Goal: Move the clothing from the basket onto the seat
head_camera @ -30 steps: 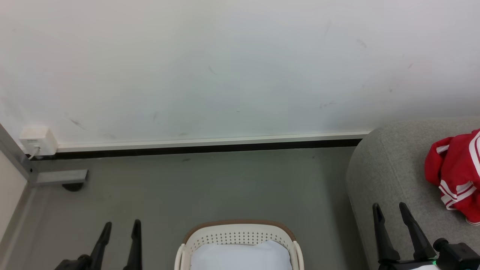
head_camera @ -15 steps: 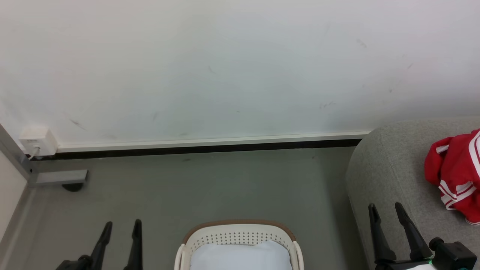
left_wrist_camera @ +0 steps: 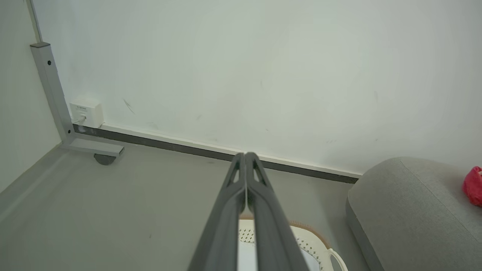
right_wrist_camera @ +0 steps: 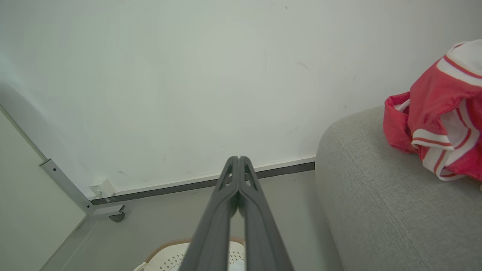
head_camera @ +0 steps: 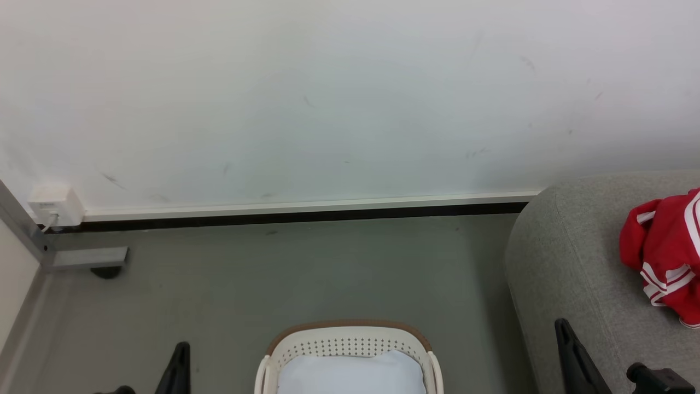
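Observation:
The red clothing (head_camera: 666, 254) with white stripes lies bunched on the light-grey seat (head_camera: 569, 257) at the right; it also shows in the right wrist view (right_wrist_camera: 440, 113). The cream-white basket (head_camera: 350, 342) with a brown rim stands on the floor at the bottom centre, a pale bluish-white pad (head_camera: 350, 375) inside it. My left gripper (head_camera: 179, 361) is low at the bottom left, shut with nothing between its fingers (left_wrist_camera: 245, 156). My right gripper (head_camera: 566, 342) sits over the seat's near left corner, also shut and empty (right_wrist_camera: 238, 160), well short of the clothing.
A white wall with a dark skirting strip (head_camera: 284, 216) runs behind the grey floor (head_camera: 306, 273). A grey metal post with a foot (head_camera: 82, 257) and a white socket box (head_camera: 54, 205) stand at the far left.
Both grippers have gone from open to shut, with nothing in them, and both sit lower in the head view. The clothing and basket have not moved.

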